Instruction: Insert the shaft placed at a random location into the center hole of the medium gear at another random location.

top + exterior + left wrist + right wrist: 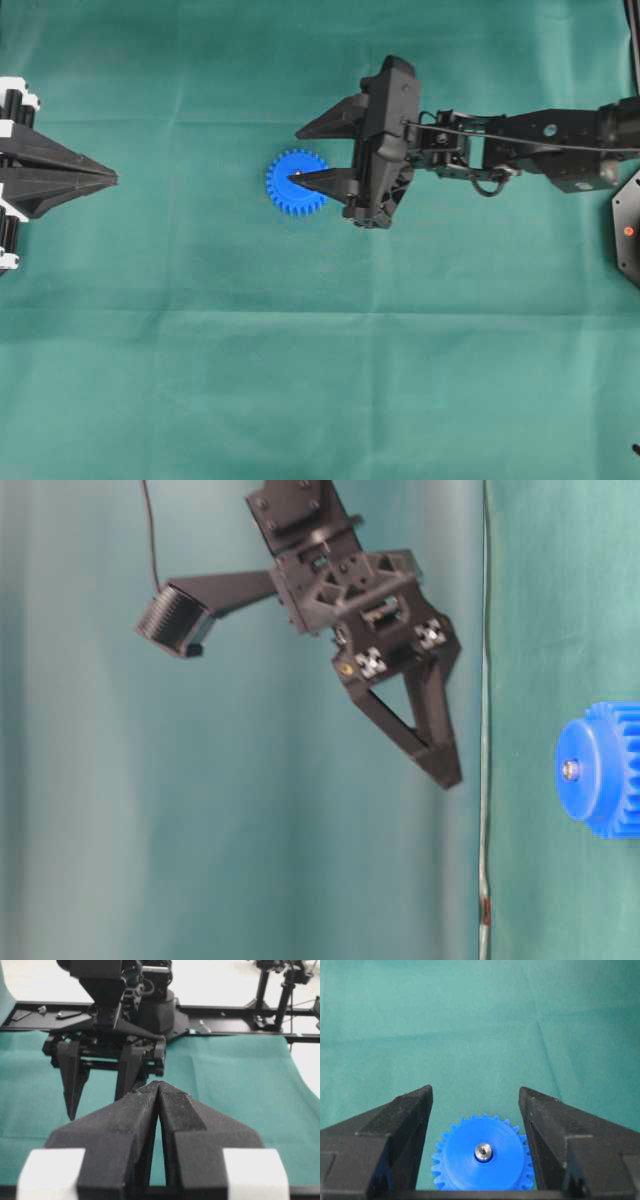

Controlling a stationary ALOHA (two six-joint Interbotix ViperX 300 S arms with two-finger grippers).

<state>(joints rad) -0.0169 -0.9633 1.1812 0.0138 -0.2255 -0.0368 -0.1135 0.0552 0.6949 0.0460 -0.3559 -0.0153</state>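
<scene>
Shaft (483, 1151) sits in the medium gear (470, 1162), partly hidden beneath the wide-open right tool (475, 1105).

My right arm (540, 150) is matte black, blocky links with a thin dark cable looped along the top. Its gripper (298, 155) ends in tapering, wedge-shaped fingers (395, 1130) (the printed layer lines show). My left gripper (159, 1087) has ridged black fingers on white blocks (50, 1172).
</scene>
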